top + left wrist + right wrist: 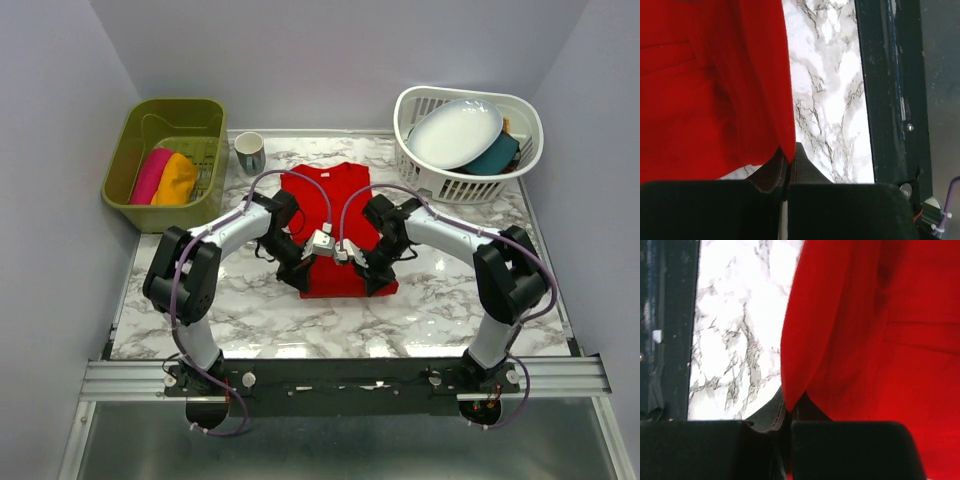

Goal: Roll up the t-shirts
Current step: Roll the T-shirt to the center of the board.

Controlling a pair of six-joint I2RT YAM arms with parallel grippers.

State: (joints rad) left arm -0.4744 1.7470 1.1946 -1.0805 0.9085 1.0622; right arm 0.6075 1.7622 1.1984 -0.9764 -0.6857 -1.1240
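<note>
My left gripper (789,161) and right gripper (789,409) are each pinched together on the near hem of the red t-shirt (335,205), which lies flat in the middle of the marble table (450,300). Each bite looks thin, perhaps only the edge. An uneven pull could slip a corner free and skew the roll.

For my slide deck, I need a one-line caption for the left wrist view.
Left gripper shut on an edge of the red t-shirt, marble table beyond.

red t-shirt (325,195) near corners in view, teal dish (497,155) half behind white plate (455,132)
</note>
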